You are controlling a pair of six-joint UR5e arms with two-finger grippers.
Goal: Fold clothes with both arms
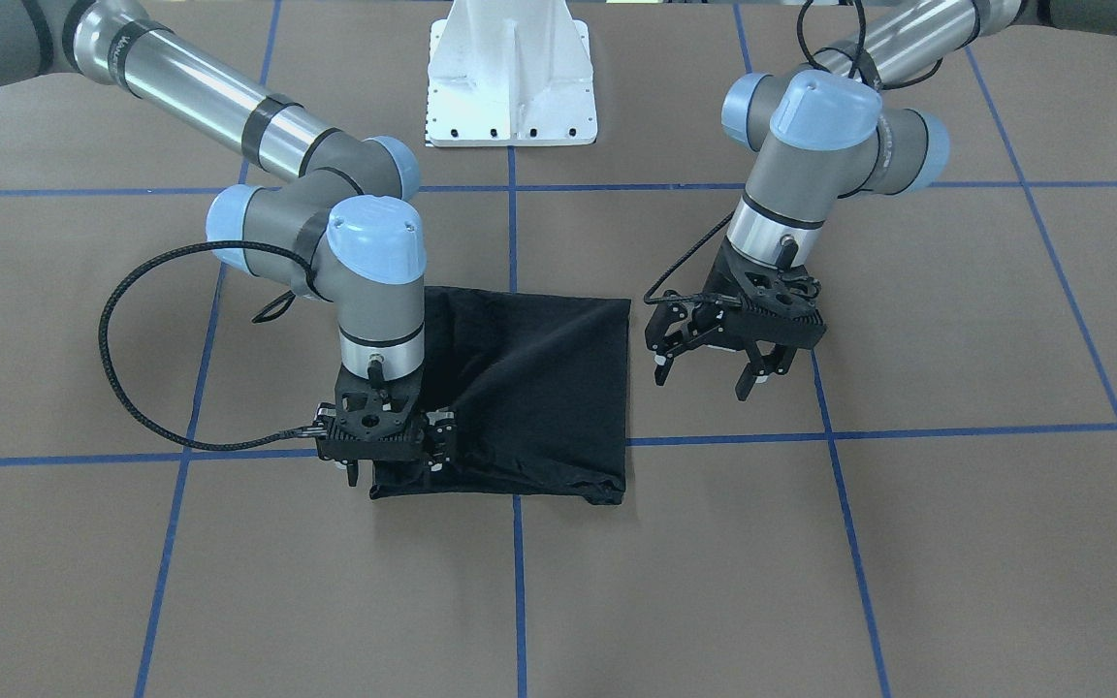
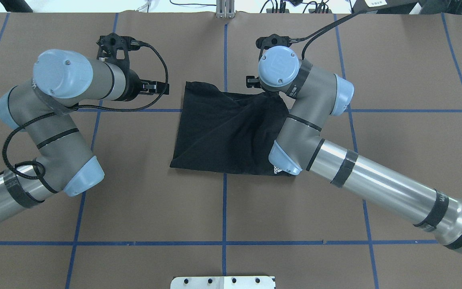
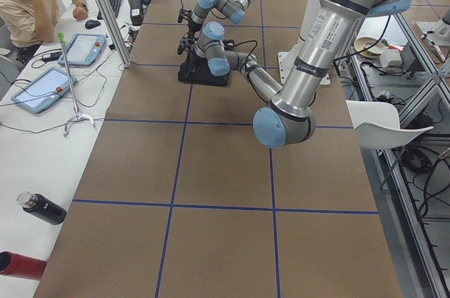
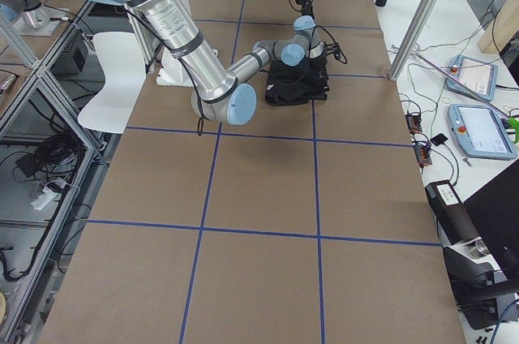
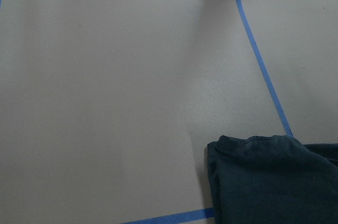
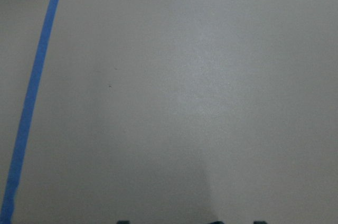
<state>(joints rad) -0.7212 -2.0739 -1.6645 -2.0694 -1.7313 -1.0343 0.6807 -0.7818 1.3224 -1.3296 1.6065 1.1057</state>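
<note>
The black T-shirt lay on the brown counter, straight out from the white pedestal base and across the blue tape line running from it. It was already doubled into a rough square, with a diagonal crease and a puckered hem on the side away from the base.

The right gripper hovered above the shirt corner farthest from the base, on the robot's right. Its jaws were opening and pinched no fabric. The left gripper hung on the base's other side, just off the shirt's edge, with its jaws spread and nothing in them.

The shirt looked light, limp and thin. It would likely sag between holds, and its stacked layers could slide apart. The two corners of one edge seemed the best holds, pinching every layer together.
</note>
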